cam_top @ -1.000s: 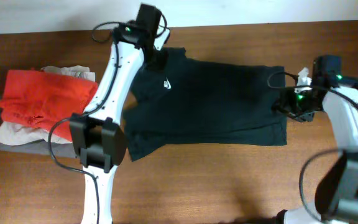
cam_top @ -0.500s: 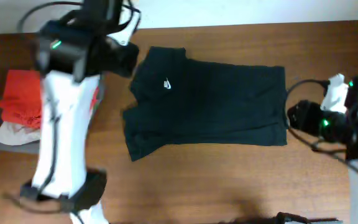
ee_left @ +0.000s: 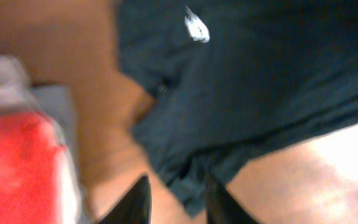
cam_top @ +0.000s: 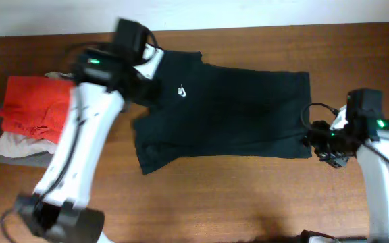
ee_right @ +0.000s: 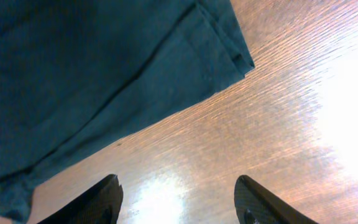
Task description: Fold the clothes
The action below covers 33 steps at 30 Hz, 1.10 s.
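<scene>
The shirt [cam_top: 235, 111] lies spread flat in the middle of the bench [cam_top: 248, 202], toward its back edge, collar to the left and hem to the right. I can make out no fold in it, so nearly all the work seems left. The left fingers [ee_left: 135, 202] hang narrowly apart above the collar end, holding nothing. The right fingers [ee_right: 98, 202] stand wide and empty just off the hem corner. A red pile [cam_top: 32, 108] sits folded by the left edge.

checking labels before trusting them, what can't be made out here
- Overhead: left arm covers the black shirt's neck end.
- Left wrist: blur smears the logo's shape.
- Right wrist: frame edges cut off most of the shirt.
- Overhead: red garment hides most of the folded pieces beneath.
</scene>
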### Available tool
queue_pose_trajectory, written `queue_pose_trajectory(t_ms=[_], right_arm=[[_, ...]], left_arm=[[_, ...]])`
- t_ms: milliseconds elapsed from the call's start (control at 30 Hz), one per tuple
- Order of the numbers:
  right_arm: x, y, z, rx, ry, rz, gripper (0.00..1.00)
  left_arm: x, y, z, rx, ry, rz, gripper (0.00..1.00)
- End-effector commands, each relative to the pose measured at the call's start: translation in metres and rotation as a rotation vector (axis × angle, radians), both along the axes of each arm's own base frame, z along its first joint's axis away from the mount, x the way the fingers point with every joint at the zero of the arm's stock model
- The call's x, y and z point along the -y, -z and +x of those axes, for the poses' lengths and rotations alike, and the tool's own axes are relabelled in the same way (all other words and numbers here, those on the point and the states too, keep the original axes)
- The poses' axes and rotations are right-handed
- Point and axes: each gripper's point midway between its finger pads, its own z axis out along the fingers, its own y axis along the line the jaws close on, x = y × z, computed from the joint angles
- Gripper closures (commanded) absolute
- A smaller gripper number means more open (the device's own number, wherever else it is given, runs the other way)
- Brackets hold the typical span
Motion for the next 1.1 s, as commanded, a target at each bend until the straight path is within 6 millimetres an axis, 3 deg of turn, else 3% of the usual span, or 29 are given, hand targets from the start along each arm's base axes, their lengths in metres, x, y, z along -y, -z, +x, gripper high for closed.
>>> queue_pose_trajectory(t_ms=[0,167,333,500,667,1067], right_arm=[[0.003,0.032,0.008,-0.093,0.056,0.025,0.37],[0.008,0.069,0.034,-0.106,0.022,0.035,0.42],[0.016,0.091,0.059,-0.043,-0.101,-0.007,0.43],[0.029,0.101,0.063,-0.055,-0.099,-0.081,0.42],[0.031,0.107,0.069,-0.039,-0.141,-0.091,0.43],[0.036,0.118,0.072,-0.038,-0.137,-0.115,0.46]], left_arm=[[0.021,0.078,-0.004,-0.085,0.091,-0.075,0.64],[0.02,0.139,-0.016,-0.155,0.093,-0.072,0.64],[0.018,0.166,-0.023,-0.182,0.092,-0.064,0.65],[0.019,0.178,-0.019,-0.174,0.092,-0.066,0.64],[0.021,0.191,-0.011,-0.167,0.092,-0.068,0.64],[0.021,0.199,-0.011,-0.178,0.091,-0.062,0.64]])
